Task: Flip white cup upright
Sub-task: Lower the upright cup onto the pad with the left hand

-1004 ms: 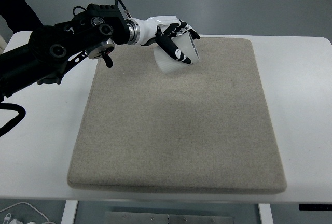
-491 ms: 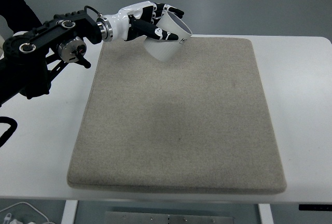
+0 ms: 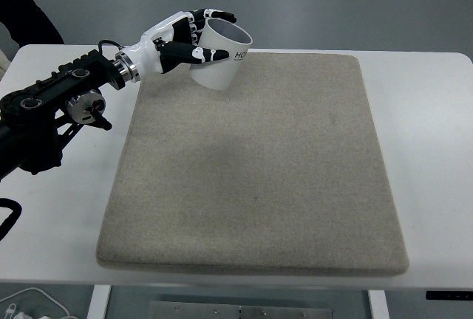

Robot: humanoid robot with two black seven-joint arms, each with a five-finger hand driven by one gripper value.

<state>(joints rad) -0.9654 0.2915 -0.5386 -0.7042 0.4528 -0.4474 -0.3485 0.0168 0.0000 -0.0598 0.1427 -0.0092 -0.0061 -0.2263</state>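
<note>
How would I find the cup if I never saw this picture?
Start at the big beige felt mat covering the white table. At its far left corner, the robot's black-and-white left hand grips a white paper cup, tilted, mouth up. It is the only cup.

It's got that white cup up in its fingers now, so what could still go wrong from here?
Two risks, as guesses:
1. The left hand grips the white cup from one side with thin fingers; the smooth wall could slip.
2. The cup is tilted, mouth up and leaning away, at the far edge of the beige mat. Released at that lean, it might tip over and roll onto the white table.
</note>
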